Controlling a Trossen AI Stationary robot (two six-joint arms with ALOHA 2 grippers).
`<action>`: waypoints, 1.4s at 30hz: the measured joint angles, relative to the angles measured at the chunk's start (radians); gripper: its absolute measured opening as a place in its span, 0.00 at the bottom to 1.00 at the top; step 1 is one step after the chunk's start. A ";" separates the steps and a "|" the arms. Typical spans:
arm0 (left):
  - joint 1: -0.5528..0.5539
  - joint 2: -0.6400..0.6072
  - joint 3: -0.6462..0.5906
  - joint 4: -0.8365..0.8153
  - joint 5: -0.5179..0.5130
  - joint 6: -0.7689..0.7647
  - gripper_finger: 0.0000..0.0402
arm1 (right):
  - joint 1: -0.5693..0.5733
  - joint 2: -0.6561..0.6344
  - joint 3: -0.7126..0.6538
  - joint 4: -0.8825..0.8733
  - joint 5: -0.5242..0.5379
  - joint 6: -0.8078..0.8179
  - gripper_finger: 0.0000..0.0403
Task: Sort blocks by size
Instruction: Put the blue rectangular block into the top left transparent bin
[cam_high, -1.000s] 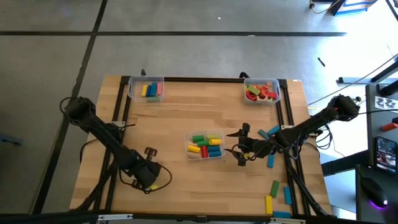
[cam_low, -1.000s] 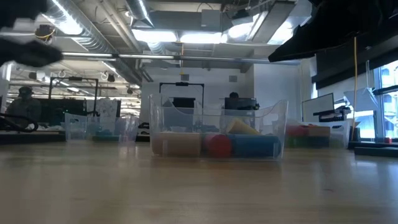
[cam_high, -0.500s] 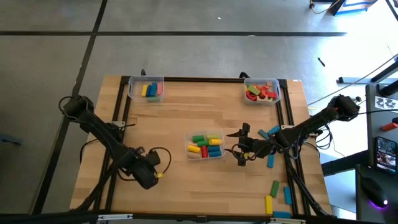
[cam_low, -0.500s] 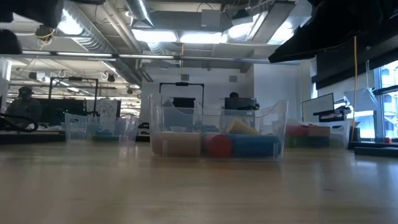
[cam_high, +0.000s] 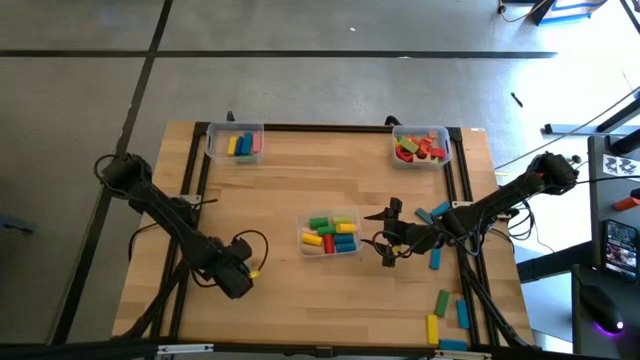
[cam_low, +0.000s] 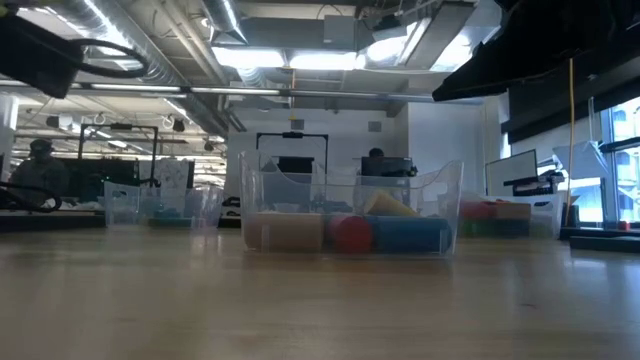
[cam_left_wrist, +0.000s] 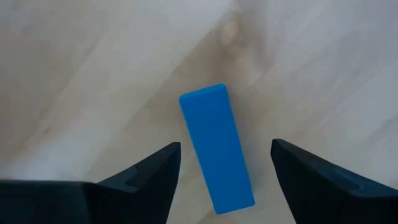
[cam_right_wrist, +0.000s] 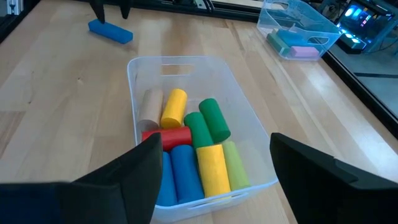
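Observation:
A blue bar lies flat on the wood near the table's near left part. My left gripper points straight down over it, open, one finger on each side of the bar and clear of it. In the high view that gripper hides the bar. The right wrist view shows the same blue bar far off. My right gripper hangs open just right of the middle bin, which holds short round blocks in green, yellow, red and blue. Nothing is between its fingers.
A clear bin with yellow and pink blocks stands far left, and another bin with red and green pieces far right. Loose blue, green and yellow bars lie along the table's right side. Bare wood spreads between the left gripper and the middle bin.
My left hand has rolled about the line it points along, staying over the same spot near the table's near left; its cable loop has swung round with it. My right arm has kept still.

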 joint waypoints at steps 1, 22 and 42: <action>0.000 0.000 -0.006 0.013 0.002 -0.002 0.62 | 0.000 0.000 0.000 0.000 0.000 0.000 0.71; 0.000 -0.001 -0.156 0.217 0.002 -0.015 0.62 | 0.000 0.000 0.000 0.001 0.000 -0.002 0.71; 0.016 -0.003 -0.175 0.205 -0.003 0.059 0.30 | 0.000 0.000 0.000 0.001 0.000 -0.001 0.71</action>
